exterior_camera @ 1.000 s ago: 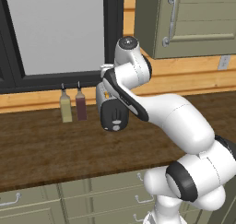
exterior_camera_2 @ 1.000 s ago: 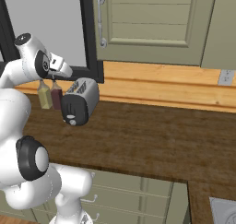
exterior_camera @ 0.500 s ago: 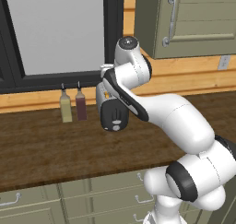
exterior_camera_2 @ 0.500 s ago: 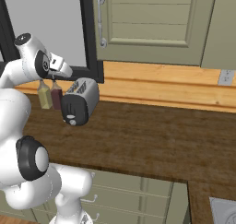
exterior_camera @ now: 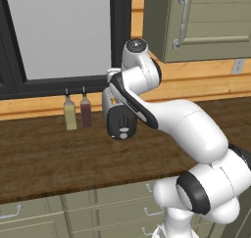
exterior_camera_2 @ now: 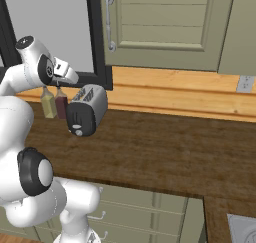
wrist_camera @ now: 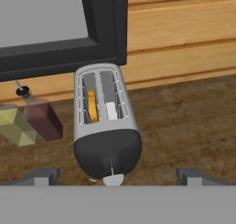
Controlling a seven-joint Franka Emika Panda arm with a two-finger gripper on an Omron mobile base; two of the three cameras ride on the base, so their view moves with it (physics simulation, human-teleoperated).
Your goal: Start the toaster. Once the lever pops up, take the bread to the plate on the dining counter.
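**Getting ready to push the toaster lever**

Hanging over the wooden counter (wrist_camera: 184,126), the gripper (wrist_camera: 115,174) has its jaws wide apart, holding nothing. Just below sits the toaster (wrist_camera: 105,121), bread (wrist_camera: 92,105) inside. Go down slowly onto the lever (wrist_camera: 112,179).

Dark wood-grain counter (exterior_camera_2: 160,147) along wall, green-grey drawers below. On it: silver toaster (exterior_camera_2: 86,110) with black end panel, near back edge; two bottles just beside it, yellowish bottle (exterior_camera: 70,115) and dark red bottle (exterior_camera: 86,111), standing upright, side by side.
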